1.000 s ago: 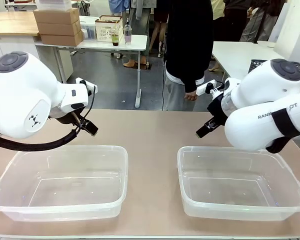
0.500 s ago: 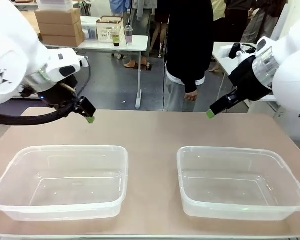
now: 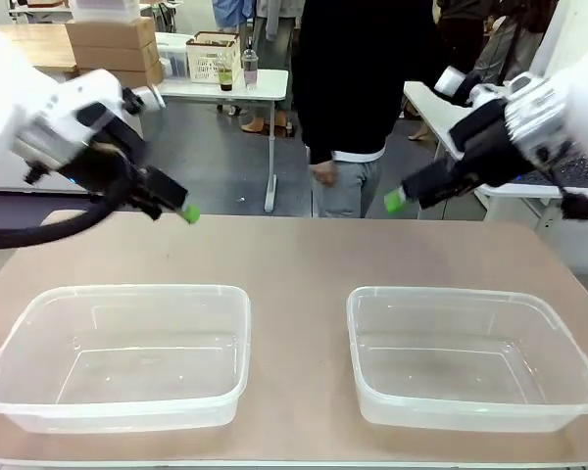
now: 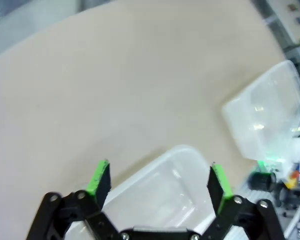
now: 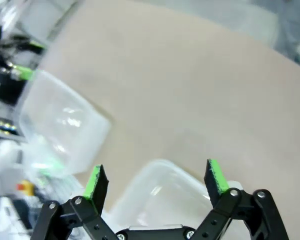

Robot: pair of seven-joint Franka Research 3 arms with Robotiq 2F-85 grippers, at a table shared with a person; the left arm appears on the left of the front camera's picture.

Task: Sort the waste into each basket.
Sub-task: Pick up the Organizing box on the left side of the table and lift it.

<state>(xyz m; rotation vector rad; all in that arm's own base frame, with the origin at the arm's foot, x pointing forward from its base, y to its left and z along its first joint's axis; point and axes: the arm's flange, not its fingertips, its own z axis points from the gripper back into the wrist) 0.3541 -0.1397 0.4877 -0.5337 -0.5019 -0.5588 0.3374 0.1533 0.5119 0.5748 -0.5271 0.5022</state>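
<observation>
Two clear plastic tubs stand side by side on the tan table, the left tub [image 3: 127, 292] and the right tub [image 3: 451, 295], both with nothing in them. No cans or bottles are on the tan table. My left gripper [image 3: 186, 212] hangs above the table behind the left tub, open and holding nothing. In the left wrist view its gripper [image 4: 158, 180] spans a tub [image 4: 165, 192] below, with the other tub [image 4: 270, 112] farther off. My right gripper [image 3: 395, 202] hovers behind the right tub, open and holding nothing. In the right wrist view its gripper [image 5: 155, 179] is over a tub [image 5: 157, 192].
A person in a black top [image 3: 358, 78] stands at the table's far edge, one hand [image 3: 323, 174] hanging down. Bare tabletop [image 3: 294, 255] lies between and behind the tubs. A table with cardboard boxes [image 3: 113, 44] stands in the background at the left.
Both arms have lifted, with the grippers now higher and pointing inward above the far table. The person has stepped slightly to the left.
</observation>
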